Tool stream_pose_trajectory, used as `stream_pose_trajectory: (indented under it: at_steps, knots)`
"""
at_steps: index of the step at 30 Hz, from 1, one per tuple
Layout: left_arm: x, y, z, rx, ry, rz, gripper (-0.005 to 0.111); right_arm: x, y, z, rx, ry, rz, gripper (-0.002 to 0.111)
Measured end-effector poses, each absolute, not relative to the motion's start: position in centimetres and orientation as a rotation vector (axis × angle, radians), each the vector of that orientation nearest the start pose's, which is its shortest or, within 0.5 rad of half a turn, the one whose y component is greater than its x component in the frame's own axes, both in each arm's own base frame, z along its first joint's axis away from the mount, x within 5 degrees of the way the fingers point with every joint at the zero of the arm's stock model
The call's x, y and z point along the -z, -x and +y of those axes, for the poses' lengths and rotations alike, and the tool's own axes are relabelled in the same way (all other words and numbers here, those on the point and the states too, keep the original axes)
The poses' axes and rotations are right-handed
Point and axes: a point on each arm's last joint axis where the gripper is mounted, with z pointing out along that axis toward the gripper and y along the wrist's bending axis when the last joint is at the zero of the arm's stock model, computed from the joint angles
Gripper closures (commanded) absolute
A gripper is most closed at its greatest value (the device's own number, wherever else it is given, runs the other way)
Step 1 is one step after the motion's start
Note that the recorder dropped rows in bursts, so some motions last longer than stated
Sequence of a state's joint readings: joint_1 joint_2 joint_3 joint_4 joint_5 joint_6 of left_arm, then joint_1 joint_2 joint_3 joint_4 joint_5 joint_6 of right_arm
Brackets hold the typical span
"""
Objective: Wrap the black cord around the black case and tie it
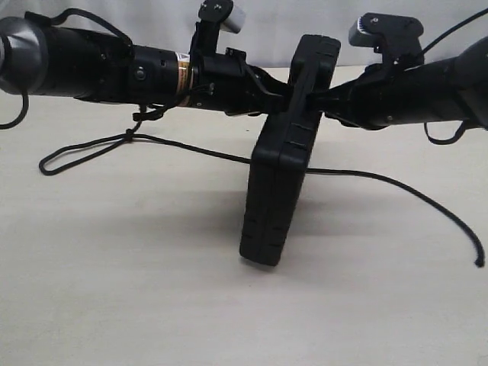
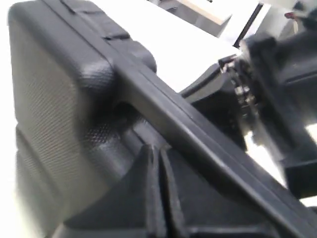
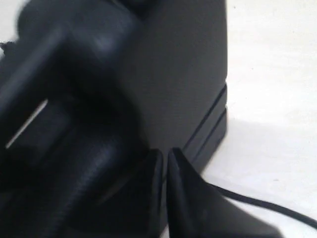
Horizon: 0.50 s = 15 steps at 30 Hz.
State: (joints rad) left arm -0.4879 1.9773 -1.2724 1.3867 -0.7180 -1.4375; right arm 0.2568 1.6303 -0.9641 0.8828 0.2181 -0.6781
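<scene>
The black case (image 1: 282, 175) stands on its lower end on the table, tilted, its top between the two arms. My left gripper (image 1: 284, 95) is shut, its tips pressed against the case's left side near the handle slot (image 2: 159, 151). Shut as well, my right gripper (image 1: 324, 103) pushes on the opposite face (image 3: 165, 153). Neither holds anything between its fingers. The black cord (image 1: 191, 146) lies on the table and passes out of sight behind the case. Its knot (image 1: 130, 136) and loop are at the left. The cord (image 3: 267, 206) runs past the right fingers.
The cord's free end (image 1: 479, 263) lies on the beige table near the right edge of the exterior view. The right arm's wrist (image 2: 277, 99) shows beyond the case in the left wrist view, and the left arm (image 3: 64, 74) fills much of the right wrist view.
</scene>
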Motion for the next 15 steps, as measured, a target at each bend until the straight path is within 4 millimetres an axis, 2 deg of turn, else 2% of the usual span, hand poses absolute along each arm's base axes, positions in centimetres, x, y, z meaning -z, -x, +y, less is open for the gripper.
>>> stream_pose_trajectory:
  at_steps: [4, 8, 10, 15]
  knots:
    - [-21.6, -34.1, -26.7, 1.126, -0.861, 1.872, 0.107, -25.2, -31.7, 9.8, -0.462, 0.192, 2.259, 0.104]
    - [-21.8, -34.1, -26.7, 1.134, -0.854, 1.865, 0.107, -25.0, -31.4, 10.0, -0.497, 0.213, 2.288, 0.104]
    - [-21.6, -34.1, -26.6, 1.117, -0.879, 1.877, 0.107, -25.1, -31.4, 10.2, -0.527, 0.230, 2.305, 0.104]
    - [-21.2, -35.1, -24.8, 1.058, -0.900, 1.917, 0.107, -26.9, -31.7, 10.9, -0.600, 0.291, 2.294, 0.104]
